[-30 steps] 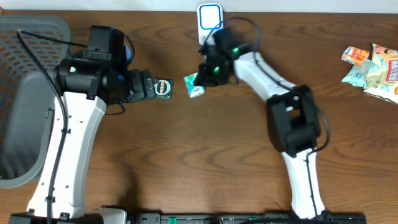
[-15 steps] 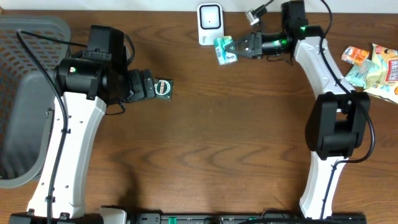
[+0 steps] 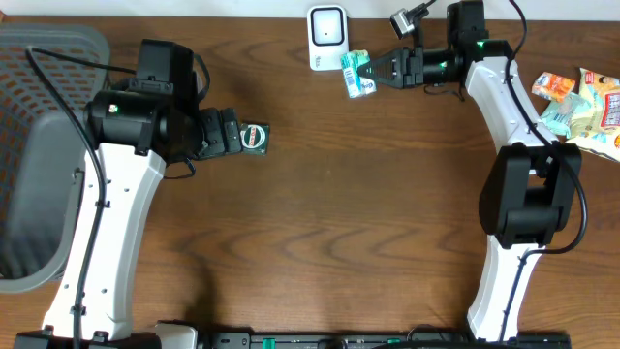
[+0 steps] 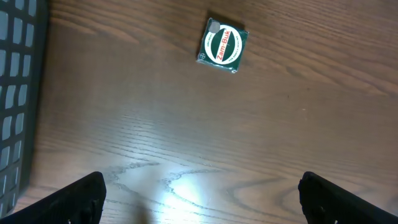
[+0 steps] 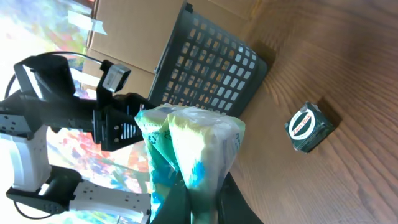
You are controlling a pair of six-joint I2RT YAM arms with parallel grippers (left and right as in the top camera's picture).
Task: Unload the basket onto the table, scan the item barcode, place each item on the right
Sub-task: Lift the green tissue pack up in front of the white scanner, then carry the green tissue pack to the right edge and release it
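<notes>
Brown wood-grain table (image 3: 320, 223), white scanner (image 3: 327, 35) standing at far edge, small green box (image 3: 254, 137) flat, left of scanner and nearer, grey basket (image 3: 29, 68) far left of scanner, snack packets (image 3: 586, 111) far right.

— Where can you pass?
— Across the wide bare middle of the surface (image 3: 329, 233).
— What stands in your way?
— Basket (image 3: 39, 58) on the left, green tin (image 3: 254, 136) left of middle, scanner (image 3: 326, 34) at the back, snack packs (image 3: 581, 107) far right.

Overhead: high, straight down, whole brown wooden table (image 3: 320, 242). Left wrist: near, downward, small green round-labelled box (image 4: 224, 45) upper centre. Right wrist: low, rolled sideways; same box right of centre.
</notes>
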